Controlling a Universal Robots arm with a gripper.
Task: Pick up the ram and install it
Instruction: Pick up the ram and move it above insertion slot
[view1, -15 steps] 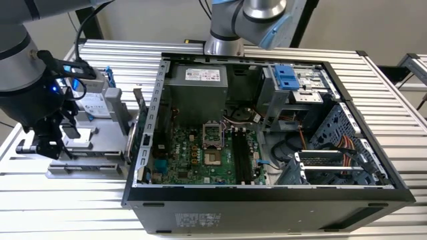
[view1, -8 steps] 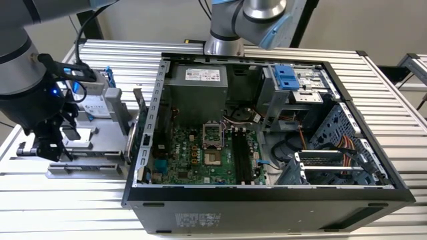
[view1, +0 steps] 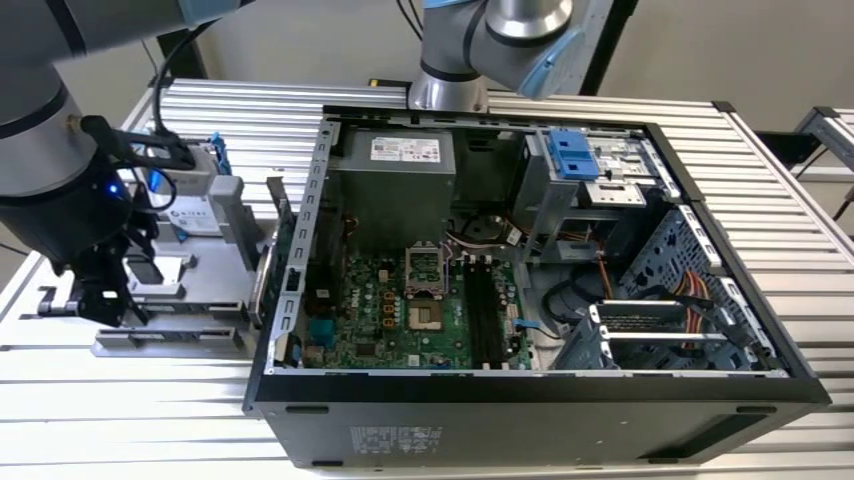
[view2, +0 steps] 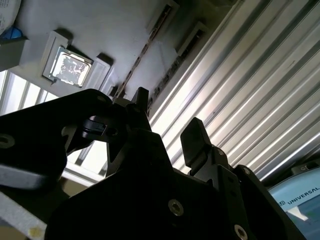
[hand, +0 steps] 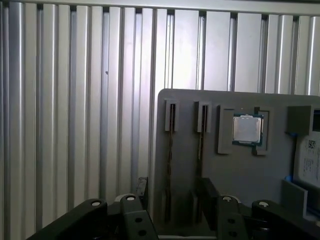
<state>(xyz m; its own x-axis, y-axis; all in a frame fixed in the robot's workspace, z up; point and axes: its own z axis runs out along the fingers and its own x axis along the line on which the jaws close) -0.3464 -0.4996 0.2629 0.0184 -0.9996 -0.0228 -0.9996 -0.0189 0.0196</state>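
Note:
Two thin ram sticks stand on edge in the slots of a grey holder plate (hand: 235, 175). One ram (hand: 170, 150) lies in line with the gap of my gripper (hand: 175, 192); the other ram (hand: 200, 150) is beside it, close to one finger (hand: 207, 189). My gripper is open, just above the sticks and holding nothing. The second wrist view shows the ram (view2: 140, 62) as a thin edge beyond the open gripper (view2: 168, 111). In the exterior view my gripper (view1: 107, 300) hangs over the holder (view1: 174, 335), at the exterior view's left of the computer case.
A processor chip (hand: 247, 130) lies in a recess of the same holder. A silver hard drive (view1: 200, 195) stands at the holder's far end. The open computer case (view1: 534, 400) holds the motherboard with long black slots (view1: 483, 310). Ribbed metal tabletop (hand: 75, 100) surrounds everything.

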